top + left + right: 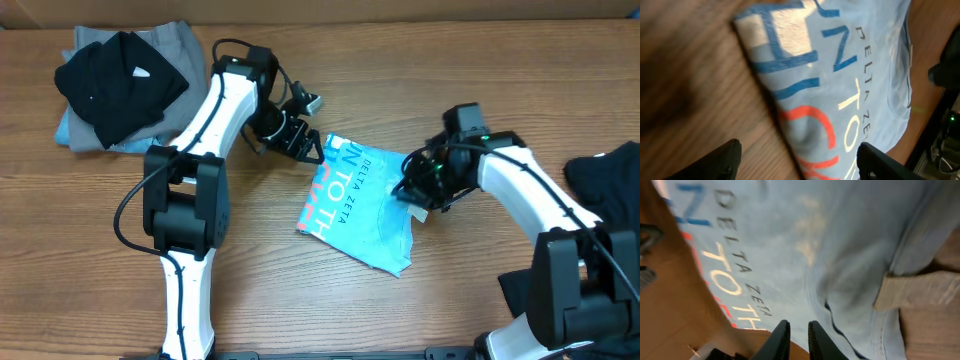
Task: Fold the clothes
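The light sky-blue T-shirt (360, 205) lies folded in the middle of the table, its white and coral-red lettering facing up. My left gripper (300, 140) is wide open and empty at the shirt's upper-left corner. In the left wrist view the shirt (840, 75) fills the space beyond the gripper's spread fingers (797, 160). My right gripper (415, 188) is at the shirt's right edge. In the right wrist view its fingers (799, 330) are almost together, close over the shirt (805, 240). I see no fabric pinched between them.
A pile of black (120, 80), grey and pale blue garments sits at the table's far left. Another black garment (610, 170) lies at the right edge. Bare wood table (300, 290) shows in front of the shirt.
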`<state>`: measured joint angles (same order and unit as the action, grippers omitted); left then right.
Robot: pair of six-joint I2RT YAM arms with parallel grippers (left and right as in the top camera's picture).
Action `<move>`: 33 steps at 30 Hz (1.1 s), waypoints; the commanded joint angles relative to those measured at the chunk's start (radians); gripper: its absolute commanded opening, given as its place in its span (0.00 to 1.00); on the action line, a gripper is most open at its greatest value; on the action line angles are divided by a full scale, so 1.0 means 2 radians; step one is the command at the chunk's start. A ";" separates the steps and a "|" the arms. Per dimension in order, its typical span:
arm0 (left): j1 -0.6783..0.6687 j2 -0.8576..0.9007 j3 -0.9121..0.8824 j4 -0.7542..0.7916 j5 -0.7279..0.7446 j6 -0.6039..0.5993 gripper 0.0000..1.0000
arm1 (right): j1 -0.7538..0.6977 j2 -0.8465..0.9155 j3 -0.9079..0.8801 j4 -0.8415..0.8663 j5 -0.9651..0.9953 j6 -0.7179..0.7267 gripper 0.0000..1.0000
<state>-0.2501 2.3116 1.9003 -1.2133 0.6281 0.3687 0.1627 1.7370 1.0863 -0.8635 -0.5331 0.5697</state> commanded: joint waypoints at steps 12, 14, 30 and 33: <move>-0.050 0.011 -0.050 0.052 -0.112 -0.151 0.80 | 0.009 0.037 -0.053 0.043 0.025 0.068 0.17; -0.052 0.011 -0.050 0.052 -0.091 -0.151 0.81 | 0.009 0.037 -0.053 0.044 0.025 0.068 0.17; -0.140 0.011 -0.114 0.083 0.066 -0.159 0.66 | 0.009 0.037 -0.053 0.050 0.025 0.068 0.17; -0.149 0.011 -0.115 0.093 0.066 -0.169 0.53 | 0.009 0.037 -0.053 0.050 0.026 0.068 0.17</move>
<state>-0.5186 2.3150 1.6981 -1.0412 0.7433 0.0673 0.1783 1.8061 0.9871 -0.7765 -0.4931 0.7025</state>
